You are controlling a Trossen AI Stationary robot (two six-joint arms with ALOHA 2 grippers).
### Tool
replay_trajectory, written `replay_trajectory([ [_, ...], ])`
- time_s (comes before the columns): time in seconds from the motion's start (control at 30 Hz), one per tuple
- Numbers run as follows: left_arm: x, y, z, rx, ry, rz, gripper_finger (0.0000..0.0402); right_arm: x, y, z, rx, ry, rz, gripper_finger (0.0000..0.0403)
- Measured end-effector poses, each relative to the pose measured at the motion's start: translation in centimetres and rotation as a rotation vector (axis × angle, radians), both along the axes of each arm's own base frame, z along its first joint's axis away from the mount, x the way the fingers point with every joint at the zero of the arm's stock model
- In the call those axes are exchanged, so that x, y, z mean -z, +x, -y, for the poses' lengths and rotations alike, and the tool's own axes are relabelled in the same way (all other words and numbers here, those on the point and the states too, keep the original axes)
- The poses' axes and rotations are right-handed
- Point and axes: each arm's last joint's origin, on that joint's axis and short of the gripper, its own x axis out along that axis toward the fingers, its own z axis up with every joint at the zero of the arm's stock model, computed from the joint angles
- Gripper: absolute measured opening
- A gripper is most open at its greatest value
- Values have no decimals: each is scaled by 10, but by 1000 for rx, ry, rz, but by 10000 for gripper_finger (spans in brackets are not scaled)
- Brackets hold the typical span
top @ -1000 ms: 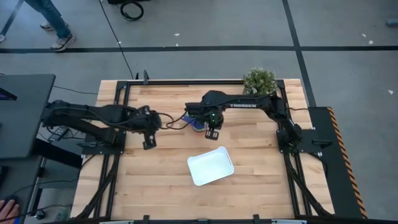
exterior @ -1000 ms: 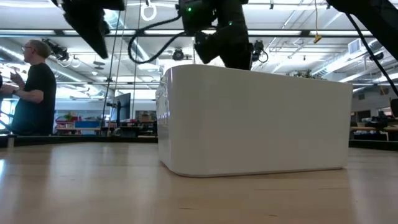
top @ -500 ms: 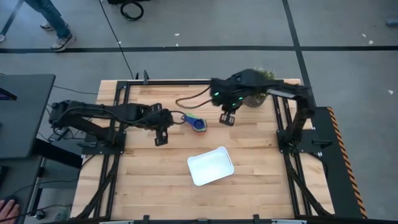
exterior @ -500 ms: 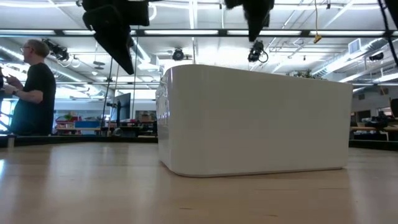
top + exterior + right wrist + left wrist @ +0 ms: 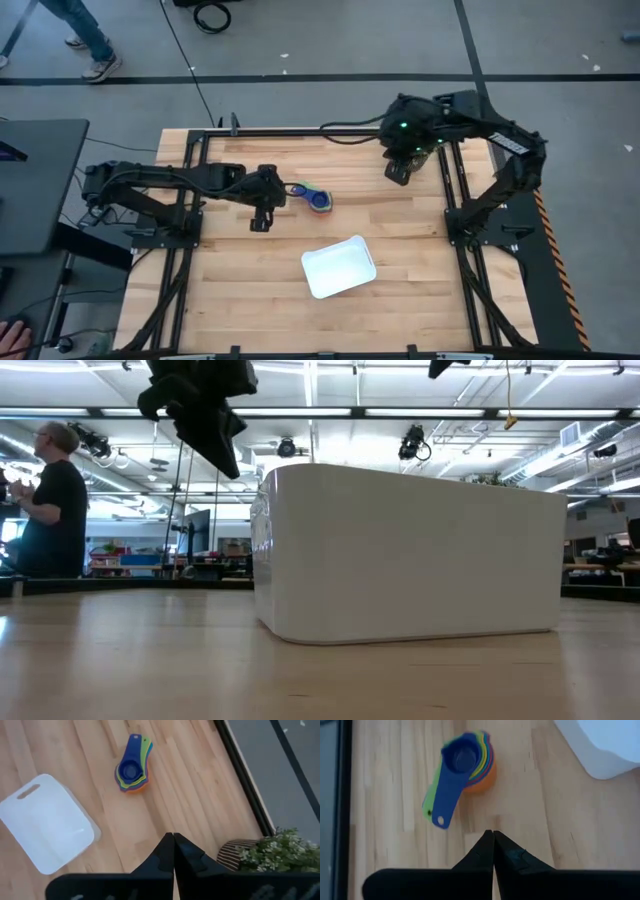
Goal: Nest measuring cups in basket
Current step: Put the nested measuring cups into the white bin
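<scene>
Retreating toward the plant, the right pincer (image 5: 397,172) is closed empty, letting the closed left pincer (image 5: 259,220) reach the nested measuring cups (image 5: 316,198) outside the basket (image 5: 339,267).

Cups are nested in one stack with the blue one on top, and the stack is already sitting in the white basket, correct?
Not quite. The nested measuring cups, blue on top, lie on the bare wooden table, apart from the white basket, which holds nothing. The high view shows this, and so does the right wrist view.

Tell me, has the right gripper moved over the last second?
Yes. In the high view the right gripper has swung away from the measuring cups toward the table's far right corner, by the plant pot.
</scene>
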Motion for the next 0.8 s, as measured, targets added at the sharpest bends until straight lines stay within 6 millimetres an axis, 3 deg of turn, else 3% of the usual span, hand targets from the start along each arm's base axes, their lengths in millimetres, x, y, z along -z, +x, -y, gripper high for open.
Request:
replay_trajectory([
  [0.33, 10, 15, -3, 106, 44, -6, 11, 11, -13, -2, 57, 29, -32, 4],
  [0.53, 24, 26, -8, 92, 44, -35, 40, 14, -12, -2, 38, 22, -47, 4],
  [0.8, 22, 26, -3, 154, 72, -31, 50, 13, -10, -2, 19, 18, -32, 19],
])
